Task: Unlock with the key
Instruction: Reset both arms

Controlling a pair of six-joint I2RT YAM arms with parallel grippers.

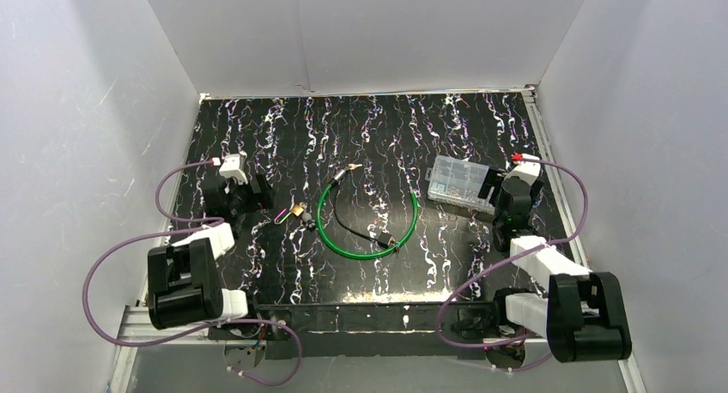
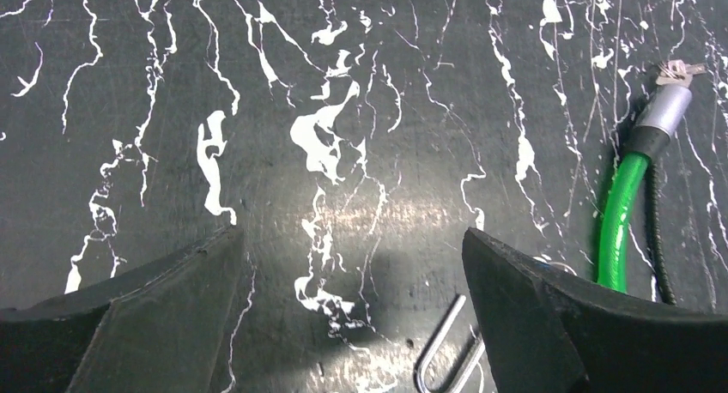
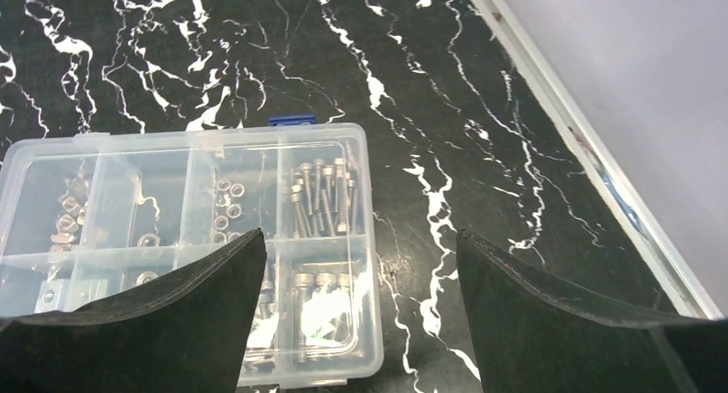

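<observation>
A small brass padlock [image 1: 299, 211] lies on the black marbled table [image 1: 378, 127], just left of a green cable loop [image 1: 367, 223]. A thin purple piece [image 1: 280, 218] lies beside its left side; I cannot tell if it is the key. My left gripper [image 1: 268, 199] stands open just left of the padlock. In the left wrist view, a silver U-shaped shackle [image 2: 442, 359] shows at the bottom edge by the right finger [image 2: 549, 316], nothing between the fingers of the left gripper [image 2: 352, 238]. My right gripper [image 3: 356, 238] is open over the corner of a clear box.
The clear plastic parts box [image 3: 189, 230] holds screws and nuts, seen too as the box [image 1: 458, 181] at the right. The green cable [image 2: 620, 221] ends in a silver tip [image 2: 665, 110]. White walls close three sides; a metal rail [image 3: 592, 153] runs along the right edge.
</observation>
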